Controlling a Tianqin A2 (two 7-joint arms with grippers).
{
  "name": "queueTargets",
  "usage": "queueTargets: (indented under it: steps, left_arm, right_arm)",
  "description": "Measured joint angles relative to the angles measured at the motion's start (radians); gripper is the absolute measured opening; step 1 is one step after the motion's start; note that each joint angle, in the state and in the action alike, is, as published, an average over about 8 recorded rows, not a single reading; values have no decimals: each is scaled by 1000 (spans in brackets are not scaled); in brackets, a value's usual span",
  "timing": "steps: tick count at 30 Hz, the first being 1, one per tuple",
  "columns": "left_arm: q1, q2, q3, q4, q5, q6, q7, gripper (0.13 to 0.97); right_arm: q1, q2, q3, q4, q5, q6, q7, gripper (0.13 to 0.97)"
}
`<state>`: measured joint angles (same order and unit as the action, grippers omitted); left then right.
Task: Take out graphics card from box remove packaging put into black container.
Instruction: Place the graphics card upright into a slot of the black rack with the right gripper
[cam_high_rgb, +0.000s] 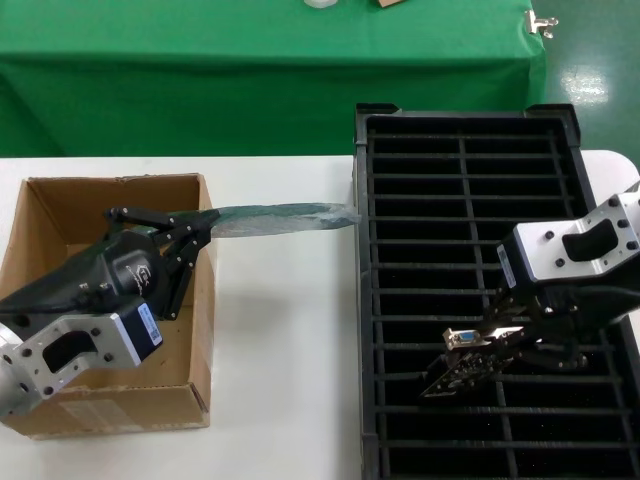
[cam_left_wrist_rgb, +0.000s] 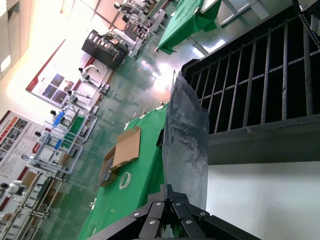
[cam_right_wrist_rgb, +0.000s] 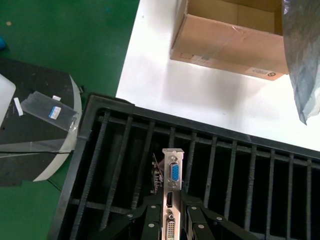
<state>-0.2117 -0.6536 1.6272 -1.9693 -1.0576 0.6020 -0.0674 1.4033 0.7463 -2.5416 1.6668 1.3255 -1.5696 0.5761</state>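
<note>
The graphics card (cam_high_rgb: 462, 362) was gripped by its bracket in the clenched right pincer (cam_high_rgb: 510, 335), low over the black container (cam_high_rgb: 372, 300); the emptied packaging (cam_high_rgb: 285, 216) was pinched by the left pincer (cam_high_rgb: 190, 228) above the box (cam_high_rgb: 200, 330); a tilted card could be snagged on a slat.

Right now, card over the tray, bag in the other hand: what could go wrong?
1. The right gripper holds the graphics card tilted over the black container; lowered askew, it may land across a slat rather than in a slot.
2. The left gripper, over the box, holds the packaging with its free end reaching the container's edge; it could snag there or drag into the slots.
</note>
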Motion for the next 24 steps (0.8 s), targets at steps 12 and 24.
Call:
queueTargets:
  steps: [12,24]
  left_arm:
    - [0,0,0,0,0,0,0,139]
    - [0,0,0,0,0,0,0,139]
  right_arm:
    - [16,3,-1,13,-10,0,-1,188]
    - [39,38,-45,99,30,0,38,188]
